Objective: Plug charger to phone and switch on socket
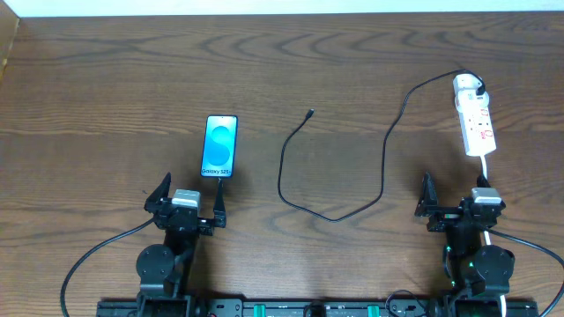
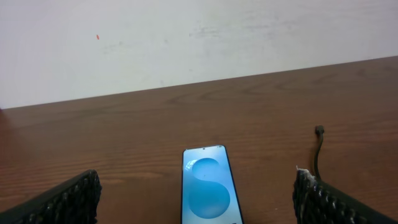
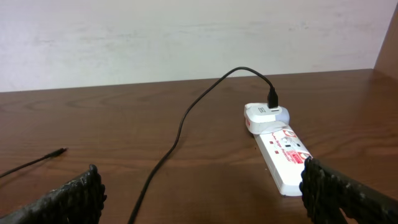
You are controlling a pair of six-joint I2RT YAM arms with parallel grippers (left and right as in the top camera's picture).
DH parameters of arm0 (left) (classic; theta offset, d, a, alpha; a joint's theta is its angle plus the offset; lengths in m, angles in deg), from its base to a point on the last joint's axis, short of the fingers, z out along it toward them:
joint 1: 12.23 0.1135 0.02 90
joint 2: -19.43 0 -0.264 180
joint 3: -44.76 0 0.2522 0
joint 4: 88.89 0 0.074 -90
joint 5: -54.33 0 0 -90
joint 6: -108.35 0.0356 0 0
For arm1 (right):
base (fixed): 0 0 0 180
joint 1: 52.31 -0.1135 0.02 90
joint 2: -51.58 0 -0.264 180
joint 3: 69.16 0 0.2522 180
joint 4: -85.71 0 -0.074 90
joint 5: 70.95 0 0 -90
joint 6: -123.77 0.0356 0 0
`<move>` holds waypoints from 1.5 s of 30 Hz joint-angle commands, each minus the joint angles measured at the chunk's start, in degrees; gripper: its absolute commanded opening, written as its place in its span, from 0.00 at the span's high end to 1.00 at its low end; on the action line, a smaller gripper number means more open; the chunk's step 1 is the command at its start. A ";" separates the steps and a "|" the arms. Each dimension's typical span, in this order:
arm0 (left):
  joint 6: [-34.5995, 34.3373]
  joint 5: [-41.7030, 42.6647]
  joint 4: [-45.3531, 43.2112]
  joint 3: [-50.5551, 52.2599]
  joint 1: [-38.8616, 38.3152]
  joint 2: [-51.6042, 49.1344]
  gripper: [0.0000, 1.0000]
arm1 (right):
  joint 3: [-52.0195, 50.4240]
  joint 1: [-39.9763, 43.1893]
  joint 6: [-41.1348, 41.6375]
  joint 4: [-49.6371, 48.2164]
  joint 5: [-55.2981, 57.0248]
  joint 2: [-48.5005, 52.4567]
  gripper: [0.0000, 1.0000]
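Left end effector's (image 2: 196, 198) ribbed black pads (image 2: 68, 202) frame slim glossy phone (image 2: 210, 193).

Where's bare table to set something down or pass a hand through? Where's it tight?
Free: the wide stretch left of the phone, the far strip beyond it, and the gap between the phone and the charger. Crowded: the right side, where the charger loops across to the socket.

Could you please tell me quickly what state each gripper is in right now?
Left gripper: open, jaws wide, holding nothing.
Right gripper: open, jaws wide, holding nothing.
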 commanded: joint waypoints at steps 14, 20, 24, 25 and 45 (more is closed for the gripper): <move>0.48 0.33 2.49 0.66 -0.22 0.35 0.02 | -0.22 -0.72 -0.28 0.09 0.42 -0.35 0.01; 0.48 0.35 2.29 0.66 -0.22 0.35 0.02 | -0.22 -0.72 -0.28 0.09 0.42 -0.35 0.01; -2.86 0.98 2.03 0.66 -0.22 0.35 0.02 | -0.22 -0.72 -0.26 0.09 0.42 -0.35 0.01; -3.85 0.98 1.90 0.66 -0.22 0.35 0.02 | -0.22 -0.72 -0.28 0.09 0.42 -0.35 0.01; -6.62 4.55 4.68 -27.43 -0.24 -35.12 0.02 | -0.22 -0.72 -0.26 0.09 0.42 -0.35 0.01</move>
